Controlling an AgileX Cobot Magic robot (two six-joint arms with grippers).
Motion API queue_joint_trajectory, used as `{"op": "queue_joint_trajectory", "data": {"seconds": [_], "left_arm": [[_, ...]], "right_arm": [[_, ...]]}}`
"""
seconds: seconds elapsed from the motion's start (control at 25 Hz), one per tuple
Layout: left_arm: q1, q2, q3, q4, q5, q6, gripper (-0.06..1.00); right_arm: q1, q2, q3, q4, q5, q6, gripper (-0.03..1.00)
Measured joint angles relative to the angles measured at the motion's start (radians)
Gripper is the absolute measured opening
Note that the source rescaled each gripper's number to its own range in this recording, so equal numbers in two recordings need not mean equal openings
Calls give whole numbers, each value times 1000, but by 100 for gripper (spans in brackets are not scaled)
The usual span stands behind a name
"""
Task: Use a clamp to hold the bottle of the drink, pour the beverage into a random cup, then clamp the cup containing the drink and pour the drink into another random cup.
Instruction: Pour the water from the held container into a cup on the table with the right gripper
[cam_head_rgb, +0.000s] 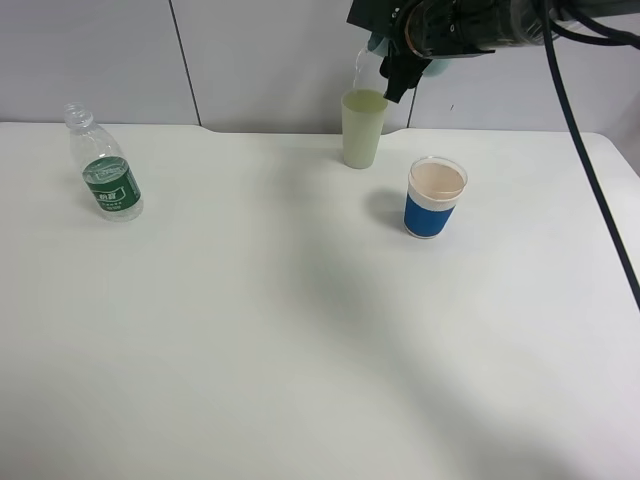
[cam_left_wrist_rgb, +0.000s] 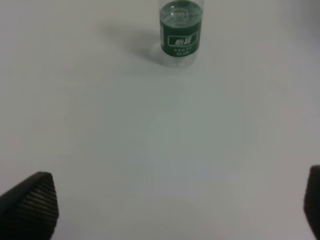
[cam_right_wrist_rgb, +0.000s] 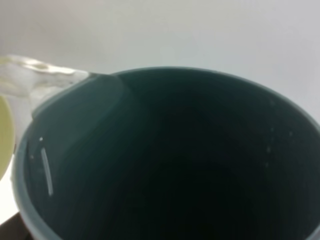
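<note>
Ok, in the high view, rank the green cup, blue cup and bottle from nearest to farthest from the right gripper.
1. Green cup, just below the right gripper.
2. Blue cup, farther forward, to the right.
3. Bottle, far left.

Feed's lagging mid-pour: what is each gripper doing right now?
Left gripper: open, holding nothing.
Right gripper: shut on the grey-blue cup, tipped over the pale green cup.
</note>
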Motion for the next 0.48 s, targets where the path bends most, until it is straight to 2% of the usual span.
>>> {"op": "queue_joint_trajectory", "data": {"seconds": [0.48], "left_arm": [[0,0,0,0,0,0,100]], "right_arm": [[0,0,0,-67,29,-10,2]]}}
